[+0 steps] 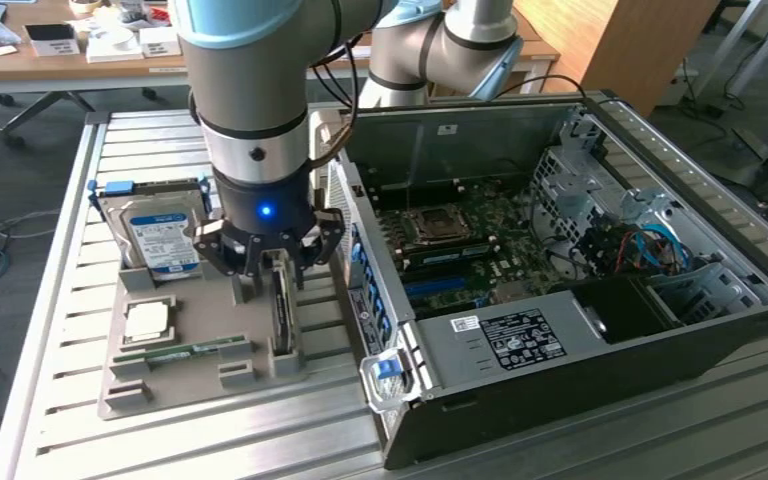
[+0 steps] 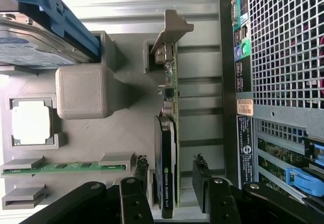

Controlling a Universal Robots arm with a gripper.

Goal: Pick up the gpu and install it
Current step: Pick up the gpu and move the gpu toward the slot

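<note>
The gpu (image 1: 281,315) stands on edge in a slot of the grey holder tray (image 1: 211,378), a thin dark card with its silver bracket (image 2: 169,29) at the far end. From the wrist view the gpu (image 2: 166,153) shows its black fan housing edge-on. My gripper (image 1: 267,262) hangs just above the card, open. Its two fingers (image 2: 140,176) straddle the card's near end, with a small gap on each side. Nothing is held.
On the same tray lie a silver hard drive (image 1: 164,240) with blue clips, a CPU (image 1: 147,320) and a green RAM stick (image 1: 177,353). The open computer case (image 1: 704,250) lies at the exterior view's right, its motherboard (image 1: 478,235) exposed. A grey block (image 2: 83,92) rises beside the card.
</note>
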